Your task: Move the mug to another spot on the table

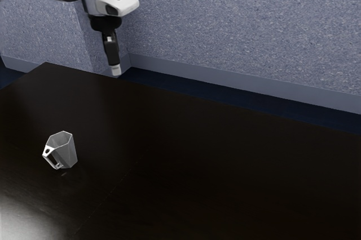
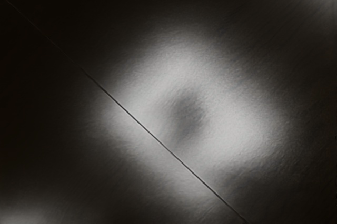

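The mug (image 1: 61, 149) stands on the desk (image 1: 197, 161), its long axis near upright with a slight tilt, mouth up and handle toward the exterior view's left. Beyond the mug, well apart and raised, hangs the pincer (image 1: 115, 71). It is seen edge-on, so its state cannot be determined.

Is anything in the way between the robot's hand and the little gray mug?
No, nothing visible stands in the way. The hand hangs in the air over the far edge of the dark table, and the mug sits nearer the camera. Between them there is just tabletop.
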